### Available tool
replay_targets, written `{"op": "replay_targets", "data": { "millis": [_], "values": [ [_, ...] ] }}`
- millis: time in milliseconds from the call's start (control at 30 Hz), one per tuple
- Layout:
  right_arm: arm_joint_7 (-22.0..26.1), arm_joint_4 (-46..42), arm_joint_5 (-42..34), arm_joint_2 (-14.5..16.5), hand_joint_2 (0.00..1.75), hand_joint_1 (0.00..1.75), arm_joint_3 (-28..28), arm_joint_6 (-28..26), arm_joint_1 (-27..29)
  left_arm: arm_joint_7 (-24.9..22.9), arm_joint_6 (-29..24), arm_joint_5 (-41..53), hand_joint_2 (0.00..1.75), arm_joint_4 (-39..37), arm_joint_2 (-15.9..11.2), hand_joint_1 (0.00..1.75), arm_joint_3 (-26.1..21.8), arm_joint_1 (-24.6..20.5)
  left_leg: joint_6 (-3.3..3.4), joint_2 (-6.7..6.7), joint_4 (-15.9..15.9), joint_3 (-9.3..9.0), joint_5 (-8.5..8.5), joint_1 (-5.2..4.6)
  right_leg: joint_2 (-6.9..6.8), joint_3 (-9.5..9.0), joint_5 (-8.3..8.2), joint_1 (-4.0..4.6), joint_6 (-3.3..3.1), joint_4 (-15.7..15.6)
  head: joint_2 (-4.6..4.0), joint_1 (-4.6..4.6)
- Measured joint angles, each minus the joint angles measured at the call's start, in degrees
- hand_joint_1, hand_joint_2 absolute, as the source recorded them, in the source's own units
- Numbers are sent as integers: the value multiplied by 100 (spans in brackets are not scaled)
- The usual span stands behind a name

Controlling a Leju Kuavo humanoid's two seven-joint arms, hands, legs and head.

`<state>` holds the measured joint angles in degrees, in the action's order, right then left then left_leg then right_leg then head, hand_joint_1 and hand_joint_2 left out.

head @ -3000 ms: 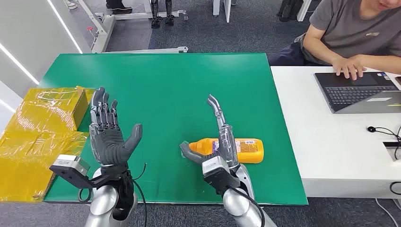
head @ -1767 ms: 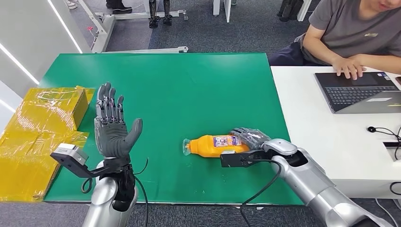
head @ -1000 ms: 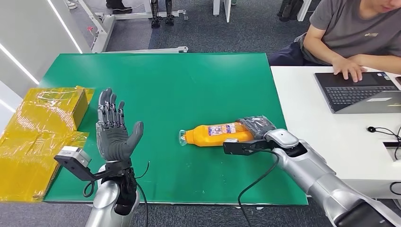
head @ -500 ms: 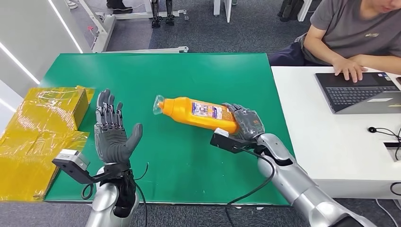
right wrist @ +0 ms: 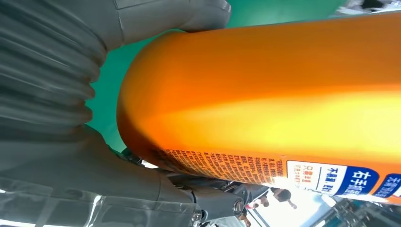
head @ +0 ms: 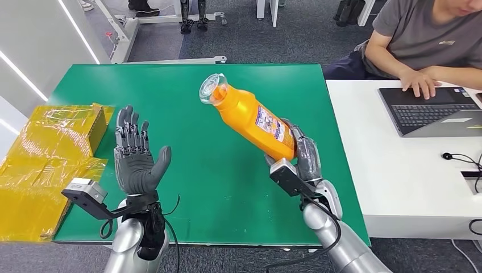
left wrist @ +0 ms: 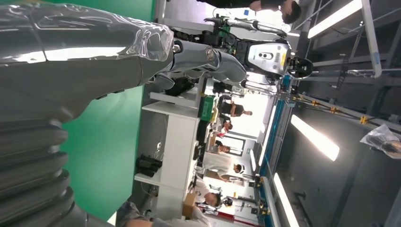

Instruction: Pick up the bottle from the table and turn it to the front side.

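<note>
My right hand [head: 300,158] grips the orange bottle [head: 250,118] by its base, held off the green table [head: 227,187] above its right half, tilted with the clear cap toward the far edge and leaning left; the label faces right. My left hand [head: 134,156] is raised over the near left part, palm up, fingers spread, holding nothing. Yellow wrapped packages [head: 45,159] lie on the table's left part.

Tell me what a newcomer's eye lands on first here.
The orange bottle, held tilted above the green table by the right hand, cap end up and away. Next, the left hand raised open, palm up, beside yellow wrapped boxes at the table's left edge.
</note>
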<state>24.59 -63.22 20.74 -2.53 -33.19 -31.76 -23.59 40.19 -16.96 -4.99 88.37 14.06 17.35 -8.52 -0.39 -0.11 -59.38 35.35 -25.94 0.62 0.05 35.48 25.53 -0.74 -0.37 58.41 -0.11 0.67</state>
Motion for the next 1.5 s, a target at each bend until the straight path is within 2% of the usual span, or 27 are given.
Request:
{"op": "replay_targets", "data": {
  "millis": [133,300,367,500,567,933,1167,1500],
  "values": [
    [590,-118,-246,187,175,175,14,-474,276,0,-45,-14,175,-19,43,0,1,-12,0,2,1,0,-1,0,3,1,0,0,0,0,0,1],
    [673,-152,-276,364,175,175,-23,-621,389,0,56,-143,175,-27,83,0,3,-63,0,2,3,0,0,0,2,1,1,0,-1,1,0,1],
    [589,-116,-273,421,175,175,-69,-539,370,0,413,-365,175,-45,93,0,3,-76,0,3,3,0,0,0,3,1,1,0,-1,1,0,1],
    [426,83,-196,532,175,175,-231,-257,222,-1,1582,-965,175,-195,121,0,2,-91,0,3,2,-1,1,0,3,0,0,0,-1,1,0,1],
    [369,180,-150,580,175,175,-307,-166,162,-1,1794,-1030,175,-288,139,0,1,-96,0,2,2,0,1,0,2,0,0,0,-1,1,0,1],
    [-61,602,43,696,175,175,-565,302,-24,0,2087,-706,175,-529,180,0,-5,-112,0,2,2,1,0,0,2,1,1,0,0,1,0,1],
    [-121,770,125,750,175,175,-638,419,-152,0,2106,-690,175,-602,185,0,-29,-149,1,1,2,1,1,0,1,0,0,0,-1,2,0,1],
    [-254,899,645,857,175,175,-928,1264,-412,1,2127,-656,175,-633,207,0,-229,-177,0,2,3,1,1,1,2,1,0,0,-1,2,0,1]
  ]
}}
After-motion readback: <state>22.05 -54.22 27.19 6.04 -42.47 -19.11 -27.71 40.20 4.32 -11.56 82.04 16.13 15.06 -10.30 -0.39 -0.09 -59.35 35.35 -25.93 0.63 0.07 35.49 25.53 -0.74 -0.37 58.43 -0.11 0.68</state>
